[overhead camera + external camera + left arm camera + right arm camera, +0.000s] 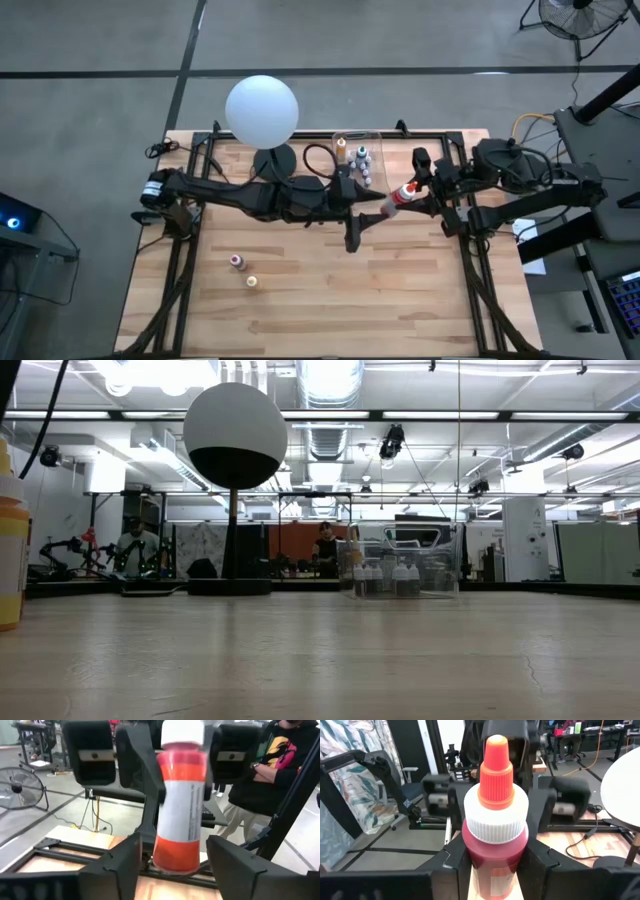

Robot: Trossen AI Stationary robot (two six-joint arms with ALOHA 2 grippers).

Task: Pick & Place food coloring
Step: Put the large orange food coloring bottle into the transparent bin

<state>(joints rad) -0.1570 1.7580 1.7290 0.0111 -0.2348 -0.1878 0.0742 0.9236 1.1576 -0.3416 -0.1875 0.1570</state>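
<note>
A red food coloring bottle (400, 198) with a white cap and orange tip is held in the air over the middle-right of the table, between the two grippers. My right gripper (414, 189) is shut on it. My left gripper (380, 206) is open; its fingers stand on either side of the bottle's base (175, 855), apart from it. Two more small bottles (237, 261) (252, 281) stand on the table's near left. Several others stand in the clear bin (358, 150) at the far edge. My right gripper (495, 872) pinches the red bottle between its two fingers by the body just under the white cap (495, 855), coming about level from the table's right side. The bottle is lifted clear of the table and tilted, its base toward my left gripper.
A white globe lamp (262, 108) stands at the far left-centre, beside the bin. In the low view an orange bottle (12, 550) shows at the edge, with the bin (400, 568) and lamp (235, 435) farther off. People stand beyond the table. Bare wood (400, 290) lies near right.
</note>
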